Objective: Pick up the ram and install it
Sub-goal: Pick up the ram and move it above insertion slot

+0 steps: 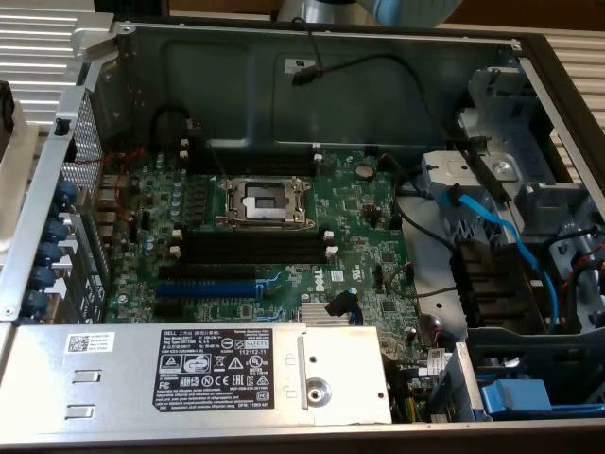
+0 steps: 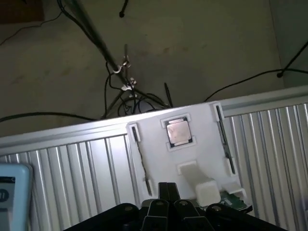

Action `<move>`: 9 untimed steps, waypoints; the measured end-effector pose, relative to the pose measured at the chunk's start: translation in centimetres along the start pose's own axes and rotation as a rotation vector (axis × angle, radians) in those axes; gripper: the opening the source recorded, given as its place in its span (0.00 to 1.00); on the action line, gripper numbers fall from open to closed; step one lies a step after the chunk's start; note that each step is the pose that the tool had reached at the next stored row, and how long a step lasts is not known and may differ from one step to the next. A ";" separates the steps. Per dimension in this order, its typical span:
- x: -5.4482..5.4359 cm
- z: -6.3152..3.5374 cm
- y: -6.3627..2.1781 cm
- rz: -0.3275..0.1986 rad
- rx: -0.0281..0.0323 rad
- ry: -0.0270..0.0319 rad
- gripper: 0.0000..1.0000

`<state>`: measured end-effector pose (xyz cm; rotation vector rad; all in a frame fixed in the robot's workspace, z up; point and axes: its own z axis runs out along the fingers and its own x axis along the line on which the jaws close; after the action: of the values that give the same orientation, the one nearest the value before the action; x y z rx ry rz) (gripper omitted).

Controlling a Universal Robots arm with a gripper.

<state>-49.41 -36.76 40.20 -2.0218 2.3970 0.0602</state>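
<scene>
We judge the job to be at its very start: nothing is picked up and nothing is fitted. In the exterior view the open computer case [image 1: 312, 47] shows its motherboard [image 1: 359, 213], and the long black memory slots [image 1: 253, 248] beside the processor socket [image 1: 264, 200] look empty. A bit of the arm [image 1: 392, 9] shows beyond the case's far wall, away from the board. In the wrist view the claw [image 2: 166, 192] hangs over a white tray [image 2: 159, 163] that rests on a ribbed metal surface [image 2: 77, 168]. A processor chip [image 2: 178, 132] sits in the tray's middle recess. Just beside a white block [image 2: 204, 185] on that tray, close to the claw, a sliver of green circuit board peeks out. We take the thin sticks in the long holders at the tray's left and right sides to be the ram [image 2: 235, 198], though too little of them shows to be certain. The claw carries nothing that we can see, and it is clenched. So both the pick-up and the seating in a slot are left to do.
</scene>
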 end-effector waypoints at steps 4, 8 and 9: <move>0.0 0.00 0.00 -0.071 -0.0014 0.0053 0.10; 0.0 0.06 0.00 -0.144 -0.0024 0.0150 0.10; 0.0 0.09 0.00 -0.160 -0.0025 0.0180 0.10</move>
<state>-49.41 -36.76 40.11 -2.2159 2.2365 0.0444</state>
